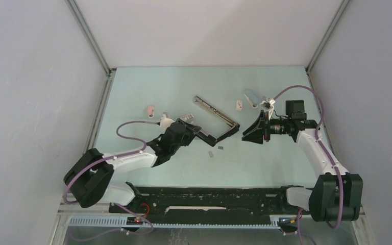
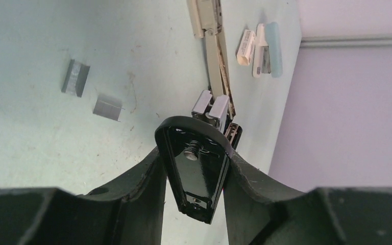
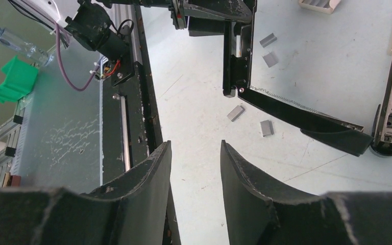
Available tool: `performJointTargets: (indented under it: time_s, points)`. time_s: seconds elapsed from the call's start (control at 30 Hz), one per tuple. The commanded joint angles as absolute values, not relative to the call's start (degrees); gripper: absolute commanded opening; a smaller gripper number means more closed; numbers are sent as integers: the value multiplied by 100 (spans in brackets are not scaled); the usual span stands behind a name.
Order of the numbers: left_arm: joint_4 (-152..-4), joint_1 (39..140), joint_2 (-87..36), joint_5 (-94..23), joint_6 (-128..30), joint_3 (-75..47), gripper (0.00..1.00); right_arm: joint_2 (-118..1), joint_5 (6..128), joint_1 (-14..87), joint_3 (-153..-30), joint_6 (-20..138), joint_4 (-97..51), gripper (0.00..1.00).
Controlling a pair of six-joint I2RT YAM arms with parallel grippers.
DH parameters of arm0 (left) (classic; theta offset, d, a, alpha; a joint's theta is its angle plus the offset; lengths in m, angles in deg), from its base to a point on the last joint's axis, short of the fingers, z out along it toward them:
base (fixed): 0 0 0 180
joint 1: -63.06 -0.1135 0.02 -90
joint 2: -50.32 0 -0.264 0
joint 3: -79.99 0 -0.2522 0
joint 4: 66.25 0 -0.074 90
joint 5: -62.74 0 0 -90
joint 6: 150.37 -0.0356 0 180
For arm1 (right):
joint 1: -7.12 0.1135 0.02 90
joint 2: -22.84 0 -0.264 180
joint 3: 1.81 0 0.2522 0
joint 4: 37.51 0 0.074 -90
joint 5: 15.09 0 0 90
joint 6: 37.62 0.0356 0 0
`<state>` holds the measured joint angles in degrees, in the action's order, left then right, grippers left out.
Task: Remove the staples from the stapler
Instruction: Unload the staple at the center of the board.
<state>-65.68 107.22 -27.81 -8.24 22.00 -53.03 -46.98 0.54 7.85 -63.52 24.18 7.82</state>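
Left side first: the left fingers (image 2: pixel 132 189) are clenching the narrow end of the black stapler (image 2: pixel 196 168), which is held hinged open above the table (image 1: pixel 148 81). You are relying on that one clamp to steady it. If the grip is slipping on the smooth black shell, the stapler is likely swinging round and scattering the loose strips beside it.

Centre: the staples (image 1: pixel 210 153) are lying loose on the table just beside the opened stapler, between the two arms. They are showing as short, thin, silvery-grey channel strips, far smaller than the stapler, resting flat and apart from one another. Whether more are sitting in the magazine rail is not clear from these views.

Right side: the right fingers (image 3: pixel 148 178) are standing released, with nothing between them, hovering near the hinge end. Coming in too low risks snagging the exposed spring or nudging a strip (image 3: pixel 236 113) along the table instead of gripping it.
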Motion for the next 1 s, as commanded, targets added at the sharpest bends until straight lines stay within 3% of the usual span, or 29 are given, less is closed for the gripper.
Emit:
performJointTargets:
  time_s: [0.0,0.33,0.57,0.8,0.97]
  points:
    - [-5694,10633,-2027,-800,1191,-5322,0,-4368,-219,756,-6383,2290,838,48]
    - [-3373,10314,-993,-1135,834,-6907,0,-3776,98,761,-6855,3469,385,49]
    - [-1146,10305,-951,-976,542,-7748,0,-4223,-738,1056,-6956,5086,-502,51]
    - [45,10302,-1430,-799,538,-8008,0,-4283,-883,1371,-6624,5198,-988,55]
    - [101,10304,-1542,-659,464,-8010,0,-4410,-950,1395,-6383,5453,-1412,58]
